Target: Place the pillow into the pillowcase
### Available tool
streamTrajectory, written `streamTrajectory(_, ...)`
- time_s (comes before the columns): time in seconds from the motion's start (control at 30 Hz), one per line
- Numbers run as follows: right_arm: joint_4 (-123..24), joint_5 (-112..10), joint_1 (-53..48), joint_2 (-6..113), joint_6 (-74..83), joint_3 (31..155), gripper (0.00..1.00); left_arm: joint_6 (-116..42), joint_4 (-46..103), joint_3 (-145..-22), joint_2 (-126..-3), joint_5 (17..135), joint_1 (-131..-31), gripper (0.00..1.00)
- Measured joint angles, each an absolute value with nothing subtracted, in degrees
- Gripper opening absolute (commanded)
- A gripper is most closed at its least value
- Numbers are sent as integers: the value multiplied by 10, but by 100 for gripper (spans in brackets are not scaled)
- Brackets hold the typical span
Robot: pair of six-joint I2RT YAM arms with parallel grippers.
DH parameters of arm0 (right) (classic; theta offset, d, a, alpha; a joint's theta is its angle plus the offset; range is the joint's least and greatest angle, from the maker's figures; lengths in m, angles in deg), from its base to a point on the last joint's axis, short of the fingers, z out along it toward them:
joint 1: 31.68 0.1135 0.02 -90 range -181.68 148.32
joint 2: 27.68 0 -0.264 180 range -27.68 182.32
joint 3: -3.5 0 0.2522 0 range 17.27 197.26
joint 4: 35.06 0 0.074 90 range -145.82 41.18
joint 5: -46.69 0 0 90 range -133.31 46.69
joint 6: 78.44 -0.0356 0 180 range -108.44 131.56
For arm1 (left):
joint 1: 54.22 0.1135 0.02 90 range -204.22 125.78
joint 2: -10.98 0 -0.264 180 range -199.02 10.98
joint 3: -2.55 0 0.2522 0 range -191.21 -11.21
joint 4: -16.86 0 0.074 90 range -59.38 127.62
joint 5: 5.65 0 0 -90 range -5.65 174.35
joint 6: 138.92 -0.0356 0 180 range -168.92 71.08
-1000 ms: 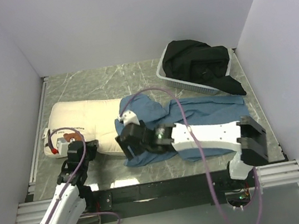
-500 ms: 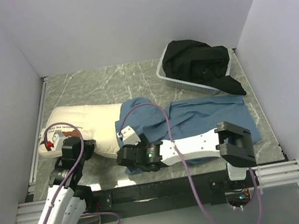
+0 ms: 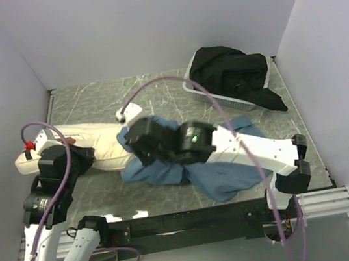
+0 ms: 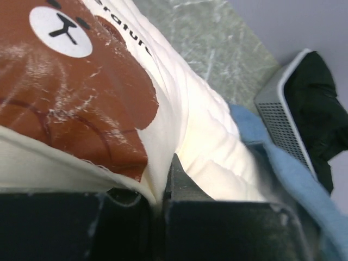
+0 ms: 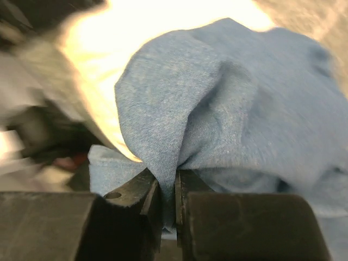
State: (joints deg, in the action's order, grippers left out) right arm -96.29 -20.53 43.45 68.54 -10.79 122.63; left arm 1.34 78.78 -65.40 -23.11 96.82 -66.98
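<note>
Two tools are engaged, each on fabric. The left tool (image 4: 160, 202) is clamped on the pillow's (image 3: 107, 144) edge beside the brown bear print, with cream cloth pinched between its closed jaws. The right tool (image 5: 167, 202) grips a raised fold of the pillowcase (image 3: 224, 177), its jaws nearly together on the blue fabric. The pillow is held up lengthwise above the left part of the counter (image 3: 91, 103), its right end meeting the bunched pillowcase; whether that end is inside cannot be told. The pillowcase spreads wrinkled from the middle toward the right near edge. A basket (image 3: 203, 94) holding black cloth (image 3: 231, 73) stands at the far right.
</note>
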Motion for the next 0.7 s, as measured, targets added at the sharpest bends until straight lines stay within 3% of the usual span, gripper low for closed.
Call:
streamTrajectory(0.17,-986,-378,372,685,-95,1356,7,-26,827,-767,-278,950,-670,1)
streamTrajectory(0.33,-972,-511,338,683,-104,1348,12,-61,846,-843,-322,949,-669,1)
streamTrajectory(0.37,-965,-529,336,681,-108,1330,21,-65,845,-844,-326,951,-669,1)
streamTrajectory(0.43,-955,-549,334,679,-119,1289,26,-70,847,-842,-329,952,-669,1)
streamTrajectory(0.47,-953,-545,334,680,-123,1268,40,-70,844,-836,-329,954,-669,1)
streamTrajectory(0.6,-940,-466,337,687,-137,1217,65,-68,844,-787,-317,961,-674,1)
streamTrajectory(0.7,-921,-418,335,684,-143,1196,68,-59,841,-746,-300,968,-674,1)
